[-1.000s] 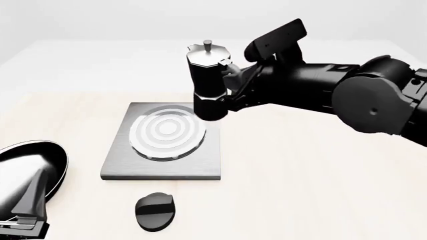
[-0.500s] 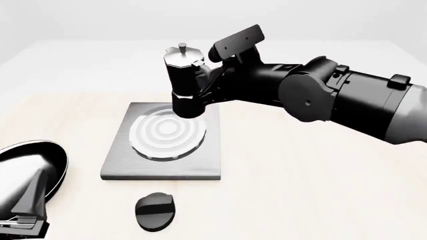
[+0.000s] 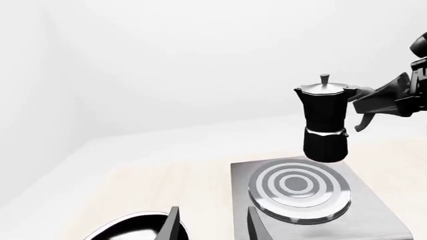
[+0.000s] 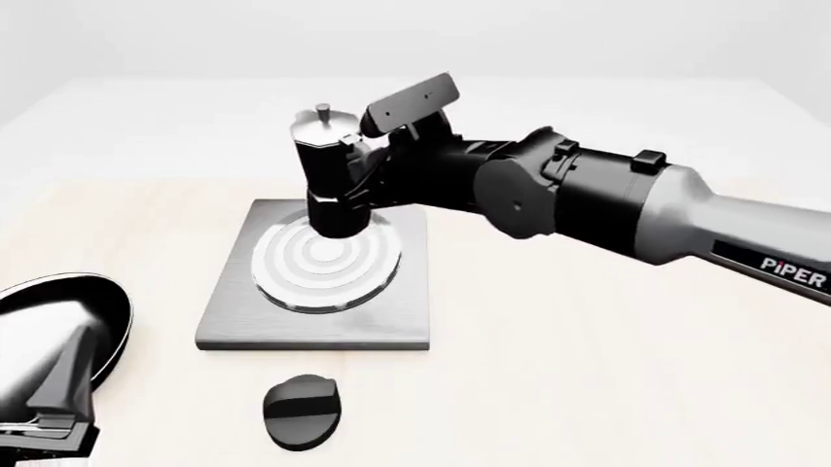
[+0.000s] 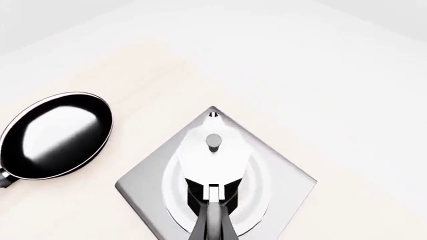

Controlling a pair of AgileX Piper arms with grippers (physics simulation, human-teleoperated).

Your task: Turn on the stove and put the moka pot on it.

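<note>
I hold the moka pot (image 4: pixel 330 173) in the right pincer (image 4: pixel 370 161), which is clamped on the pot's handle. The pot is upright and off the surface, hanging above the far part of the burner rings (image 4: pixel 322 257) of the stove (image 4: pixel 318 321). In the left wrist view there is a clear gap between the pot's black base and the rings (image 3: pixel 299 188). In the right wrist view I look straight down on the lid knob (image 5: pixel 213 141), with the rings showing to the left and right of the pot and below it.

The stove slab lies flat on the bench (image 4: pixel 624 360), left of centre. Its black oval knob (image 4: pixel 303 411) sits on the bench just beside the slab's near edge, apart from it, ridge up.

The left pincer (image 3: pixel 212 227) is at the near left corner of the bench, low, well apart from the stove. Its two fingers show a gap between them with nothing in it, so I read it as open. The frying pan (image 4: pixel 72 321) lies on the bench near the left edge, beside that pincer.
</note>
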